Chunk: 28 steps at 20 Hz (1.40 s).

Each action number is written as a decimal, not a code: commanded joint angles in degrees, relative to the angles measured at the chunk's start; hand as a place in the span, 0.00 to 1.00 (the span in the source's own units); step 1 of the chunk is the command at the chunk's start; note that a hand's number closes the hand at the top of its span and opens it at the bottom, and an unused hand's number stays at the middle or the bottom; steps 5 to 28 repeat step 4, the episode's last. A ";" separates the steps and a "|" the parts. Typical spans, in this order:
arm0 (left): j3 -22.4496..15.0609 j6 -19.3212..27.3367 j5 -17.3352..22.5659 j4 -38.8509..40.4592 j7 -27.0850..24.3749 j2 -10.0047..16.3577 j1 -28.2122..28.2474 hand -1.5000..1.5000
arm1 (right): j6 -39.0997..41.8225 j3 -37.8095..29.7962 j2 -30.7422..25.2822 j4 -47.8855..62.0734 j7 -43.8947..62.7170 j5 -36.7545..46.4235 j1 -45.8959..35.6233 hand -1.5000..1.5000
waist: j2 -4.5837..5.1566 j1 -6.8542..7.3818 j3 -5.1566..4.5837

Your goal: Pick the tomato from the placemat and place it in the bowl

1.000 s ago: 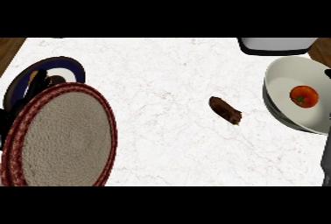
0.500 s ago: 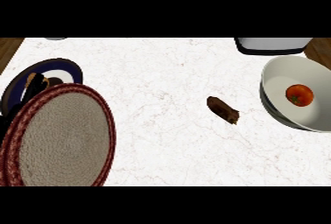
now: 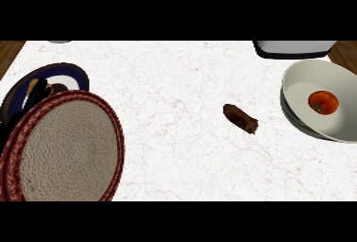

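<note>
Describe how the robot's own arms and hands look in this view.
Very little shows. Only the left hand peeks out at the left, beyond the placemat: slim, plain black fingers, no markings or cables visible. No forearm shows, and the right hand is out of view.

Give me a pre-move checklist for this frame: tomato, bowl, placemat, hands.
1. Tomato inside bowl: ok.
2. Placemat free of the tomato: ok.
3. Bowl wholly on the counter: cannot tell, the view's right edge cuts it.
4. Brown object apart from the bowl: ok.
5. Hands visible for the next move: not ok, only the left shows in the head view.
</note>
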 commanded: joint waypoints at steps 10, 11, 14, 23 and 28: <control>-2.08 0.49 -1.40 -3.36 1.64 -1.66 1.64 0.50 | -11.51 11.93 0.15 -11.70 -4.76 -6.55 18.75 0.00 | 0.18 0.69 0.01; -2.08 0.49 -1.40 -3.36 1.64 -1.66 1.64 0.50 | -11.51 11.93 0.15 -11.70 -4.76 -6.55 18.75 0.00 | 0.18 0.69 0.01; -2.08 0.49 -1.40 -3.36 1.64 -1.66 1.64 0.50 | -11.51 11.93 0.15 -11.70 -4.76 -6.55 18.75 0.00 | 0.18 0.69 0.01; -2.08 0.49 -1.40 -3.36 1.64 -1.66 1.64 0.50 | -11.51 11.93 0.15 -11.70 -4.76 -6.55 18.75 0.00 | 0.18 0.69 0.01; -2.08 0.49 -1.40 -3.36 1.64 -1.66 1.64 0.50 | -11.51 11.93 0.15 -11.70 -4.76 -6.55 18.75 0.00 | 0.18 0.69 0.01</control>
